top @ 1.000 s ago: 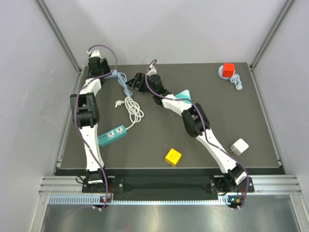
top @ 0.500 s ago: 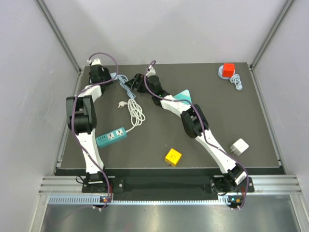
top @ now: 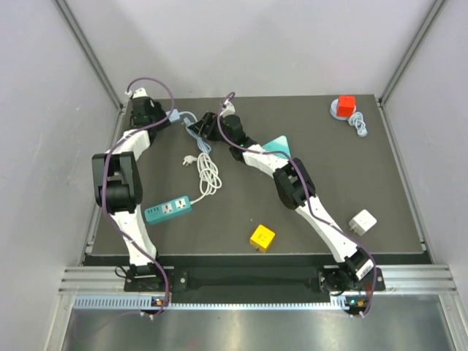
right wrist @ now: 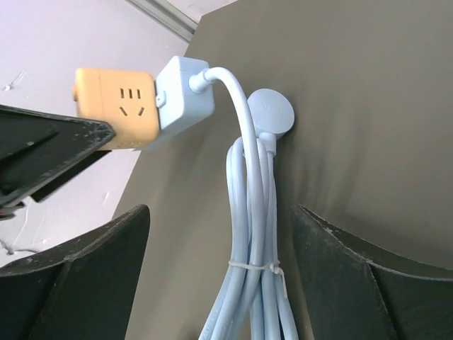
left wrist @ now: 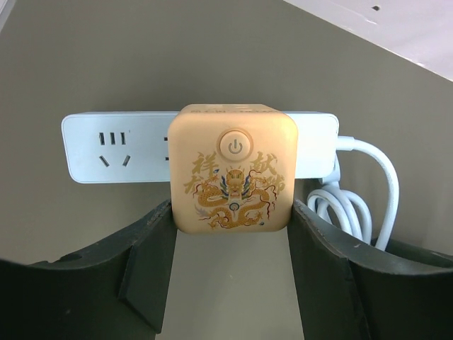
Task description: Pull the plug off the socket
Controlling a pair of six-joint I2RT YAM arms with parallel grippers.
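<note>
Top view: left gripper [left wrist: 230, 212], clamping the orange plug [left wrist: 233, 166], is shifting toward upper left. The right gripper [right wrist: 221, 212], wide, is narrowing around the cord [right wrist: 249, 283]. The plug is still sitting in the socket [left wrist: 113, 149].

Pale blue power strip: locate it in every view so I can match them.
Top external: power strip, upper left, small pale patch.
Left wrist: power strip, centre, behind the orange adapter.
Right wrist: power strip, upper left.
Shared landmark: the orange adapter plugged into it, clearest in wrist views.
</note>
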